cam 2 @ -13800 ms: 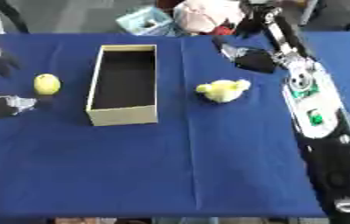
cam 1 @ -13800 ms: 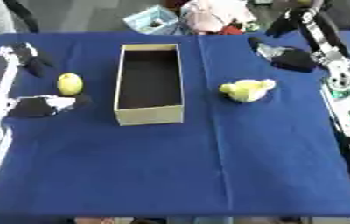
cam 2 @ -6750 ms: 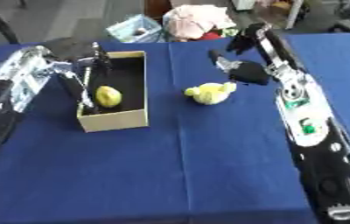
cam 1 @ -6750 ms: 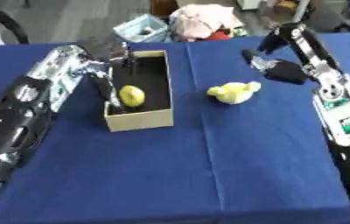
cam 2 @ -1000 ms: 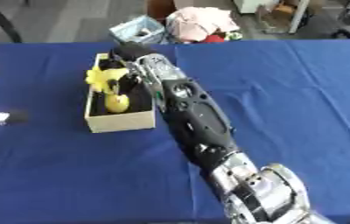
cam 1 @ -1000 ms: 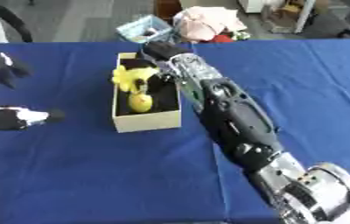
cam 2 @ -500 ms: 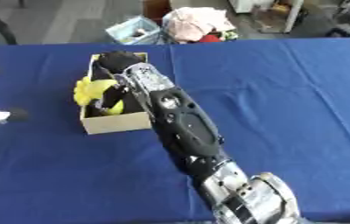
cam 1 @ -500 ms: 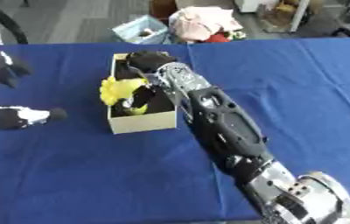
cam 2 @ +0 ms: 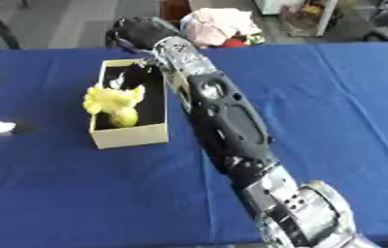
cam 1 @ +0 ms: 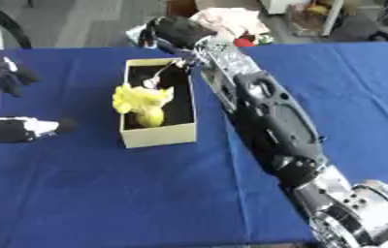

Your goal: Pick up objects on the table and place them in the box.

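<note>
An open cardboard box (cam 1: pixel 157 136) stands on the blue table (cam 1: pixel 104 193), left of the middle. Inside it lies a yellow lemon (cam 1: pixel 151 117). A yellow soft toy (cam 1: pixel 140 98) rests on top of the lemon, against the box's left wall. My right arm stretches from the lower right across the table to the box's far end. There my right hand (cam 1: pixel 177 32) hovers open, its fingers (cam 1: pixel 161 76) level above the box, beyond the toy. My left hand (cam 1: pixel 10 131) rests open at the left edge, holding nothing.
Beyond the table's far edge sit a pink and white bundle (cam 1: pixel 231 22) and other clutter on the floor. My right forearm (cam 1: pixel 269 116) lies over the table just right of the box.
My right hand has pulled away toward the box's far end. The yellow toy stays in the box on the lemon. The left hand has not moved.
</note>
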Available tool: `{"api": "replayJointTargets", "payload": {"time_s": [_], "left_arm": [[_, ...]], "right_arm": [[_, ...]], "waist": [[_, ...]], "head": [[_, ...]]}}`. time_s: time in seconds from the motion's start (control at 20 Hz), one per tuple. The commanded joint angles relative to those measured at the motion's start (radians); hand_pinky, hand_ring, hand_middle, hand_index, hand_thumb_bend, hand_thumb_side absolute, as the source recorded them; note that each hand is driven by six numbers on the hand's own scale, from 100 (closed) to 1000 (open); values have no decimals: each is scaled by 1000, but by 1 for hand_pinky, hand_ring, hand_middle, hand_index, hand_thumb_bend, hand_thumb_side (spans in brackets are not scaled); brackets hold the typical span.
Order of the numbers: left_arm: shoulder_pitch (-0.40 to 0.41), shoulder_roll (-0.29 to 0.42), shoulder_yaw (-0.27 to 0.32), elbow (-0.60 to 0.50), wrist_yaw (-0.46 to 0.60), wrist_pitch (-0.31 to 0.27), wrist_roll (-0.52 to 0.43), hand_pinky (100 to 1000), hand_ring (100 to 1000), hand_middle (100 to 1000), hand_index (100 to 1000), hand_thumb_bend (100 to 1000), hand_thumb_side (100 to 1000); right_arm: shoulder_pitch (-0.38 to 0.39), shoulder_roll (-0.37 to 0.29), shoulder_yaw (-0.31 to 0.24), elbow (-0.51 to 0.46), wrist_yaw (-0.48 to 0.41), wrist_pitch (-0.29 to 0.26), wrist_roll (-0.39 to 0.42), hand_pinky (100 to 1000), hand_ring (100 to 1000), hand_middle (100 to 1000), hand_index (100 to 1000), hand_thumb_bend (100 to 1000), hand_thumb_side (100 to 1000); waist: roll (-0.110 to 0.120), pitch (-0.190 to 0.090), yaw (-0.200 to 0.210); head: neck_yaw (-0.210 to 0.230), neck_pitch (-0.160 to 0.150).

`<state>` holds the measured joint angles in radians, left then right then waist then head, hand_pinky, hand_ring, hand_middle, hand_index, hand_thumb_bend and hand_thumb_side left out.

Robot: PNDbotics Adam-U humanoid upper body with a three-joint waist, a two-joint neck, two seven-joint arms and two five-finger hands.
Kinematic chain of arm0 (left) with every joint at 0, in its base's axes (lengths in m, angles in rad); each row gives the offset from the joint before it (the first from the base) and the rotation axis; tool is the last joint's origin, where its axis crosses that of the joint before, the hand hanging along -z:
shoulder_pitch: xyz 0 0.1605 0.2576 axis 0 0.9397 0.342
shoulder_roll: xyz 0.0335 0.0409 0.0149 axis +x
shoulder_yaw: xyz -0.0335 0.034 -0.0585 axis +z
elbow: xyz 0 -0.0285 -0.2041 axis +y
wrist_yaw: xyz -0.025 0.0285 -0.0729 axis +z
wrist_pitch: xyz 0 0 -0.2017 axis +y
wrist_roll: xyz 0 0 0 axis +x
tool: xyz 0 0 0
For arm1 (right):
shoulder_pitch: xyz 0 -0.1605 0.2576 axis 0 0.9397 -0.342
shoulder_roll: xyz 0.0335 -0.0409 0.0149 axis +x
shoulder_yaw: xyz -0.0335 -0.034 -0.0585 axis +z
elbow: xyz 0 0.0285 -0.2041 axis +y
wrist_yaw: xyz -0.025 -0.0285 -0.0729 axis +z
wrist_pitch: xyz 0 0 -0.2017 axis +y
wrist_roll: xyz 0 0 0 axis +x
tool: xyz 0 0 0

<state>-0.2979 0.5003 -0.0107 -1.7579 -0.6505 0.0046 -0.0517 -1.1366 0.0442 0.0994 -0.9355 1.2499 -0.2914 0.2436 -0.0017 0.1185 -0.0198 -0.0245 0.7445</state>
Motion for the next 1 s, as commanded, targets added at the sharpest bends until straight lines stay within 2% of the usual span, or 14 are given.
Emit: {"api": "replayJointTargets", "payload": {"time_s": [0.05,0.1,0.2,0.35,0.5,0.8,1.0], "left_arm": [[-6,13,13,-11,12,1,10,515,429,487,610,1000,605],[-6,13,13,-11,12,1,11,515,429,487,610,1000,605],[7,16,14,-12,11,3,15,512,426,485,608,1000,604],[15,13,14,-16,10,3,20,511,425,484,607,1000,602],[21,11,16,-18,12,5,28,508,424,484,606,1000,598],[36,4,18,-23,16,7,46,506,424,484,605,1000,593],[44,-4,19,-22,22,9,60,504,423,484,603,1000,591]], "right_arm": [[-11,-45,7,-74,-74,7,5,750,672,650,771,393,502],[-10,-48,9,-81,-84,11,11,750,672,650,771,393,502],[20,-79,-18,-116,-109,31,-2,721,618,597,726,363,503],[94,-150,-74,-191,-157,44,-46,712,607,586,714,356,498],[171,-193,-95,-269,-205,67,-93,703,595,574,704,348,488],[321,-220,-104,-404,-297,137,-182,689,579,558,686,327,463],[397,-227,-110,-469,-363,171,-202,683,571,550,680,314,457]], "waist": [[3,-14,-1],[3,-14,-1],[3,-11,-20],[3,-9,-29],[5,-8,-35],[7,-9,-40],[10,-10,-40]], "head": [[6,-12],[6,-12],[34,-12],[44,-7],[48,-3],[55,9],[70,23]]}}
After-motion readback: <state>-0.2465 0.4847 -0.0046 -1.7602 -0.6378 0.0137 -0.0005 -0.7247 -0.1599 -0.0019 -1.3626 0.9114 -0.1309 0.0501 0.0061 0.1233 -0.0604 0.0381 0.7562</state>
